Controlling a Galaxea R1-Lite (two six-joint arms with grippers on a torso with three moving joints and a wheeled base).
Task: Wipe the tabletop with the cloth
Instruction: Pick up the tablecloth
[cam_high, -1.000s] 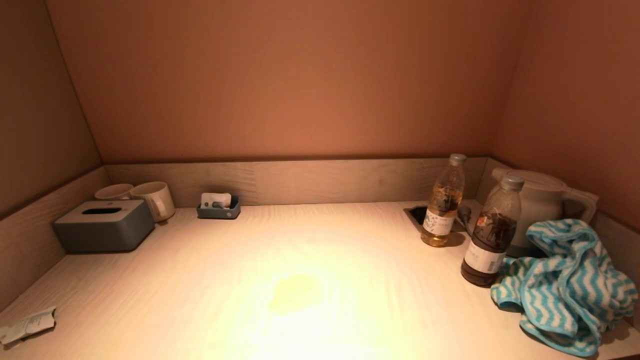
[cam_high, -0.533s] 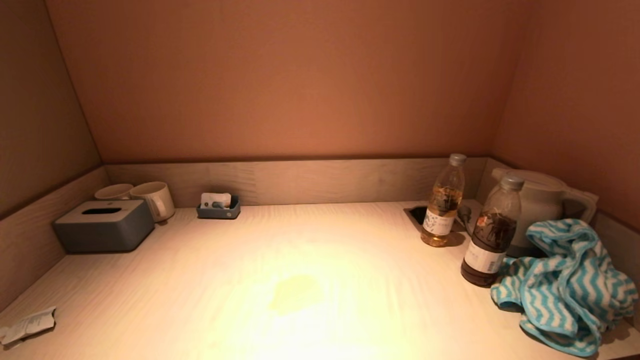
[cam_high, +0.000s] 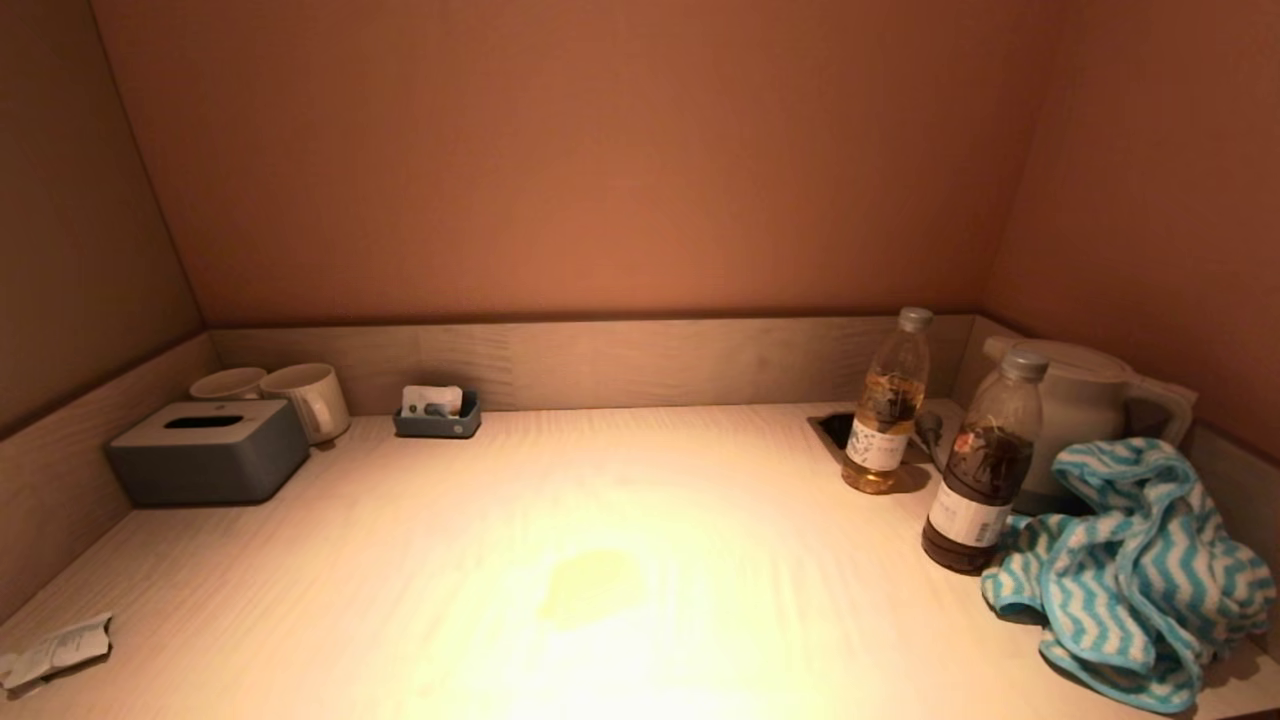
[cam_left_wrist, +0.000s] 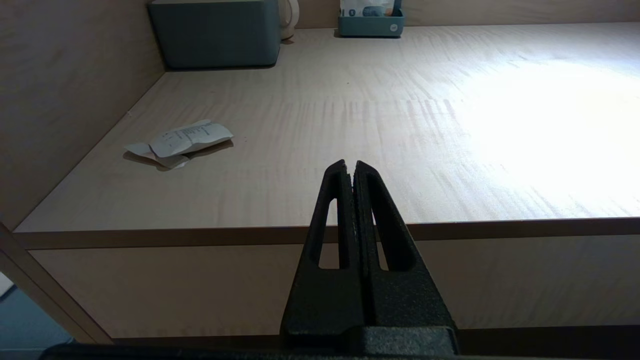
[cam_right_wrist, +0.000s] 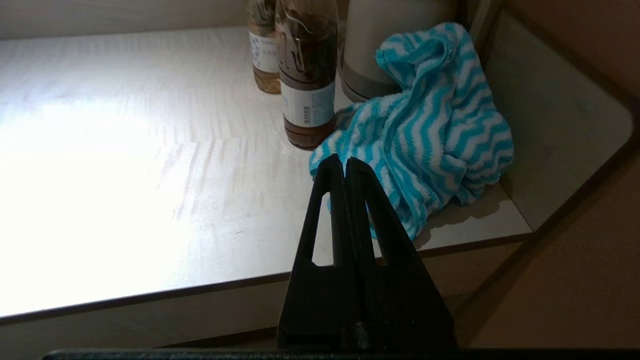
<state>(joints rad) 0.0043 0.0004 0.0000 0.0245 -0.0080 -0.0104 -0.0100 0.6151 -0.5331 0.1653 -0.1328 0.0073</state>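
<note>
Cloth (cam_high: 1130, 580) lies bunched at tabletop (cam_high: 620, 480) right edge, against kettle (cam_high: 1075, 410) and dark bottle (cam_high: 980, 475), untouched. Right gripper (cam_right_wrist: 345, 167), fingers pressed together and empty, sits off the front edge, aimed at it; likely first to reach. Left gripper (cam_left_wrist: 349, 170) likewise closed, empty, parked below the front edge. Yellowish stain (cam_high: 590, 588) mid-table is the probable wipe target.

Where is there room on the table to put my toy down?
The wide middle of the tabletop is bare, from the tissue box and cups on the left across to the bottles. The right end is crowded: two bottles, the kettle and the striped cloth. A crumpled paper lies at the front left corner.
</note>
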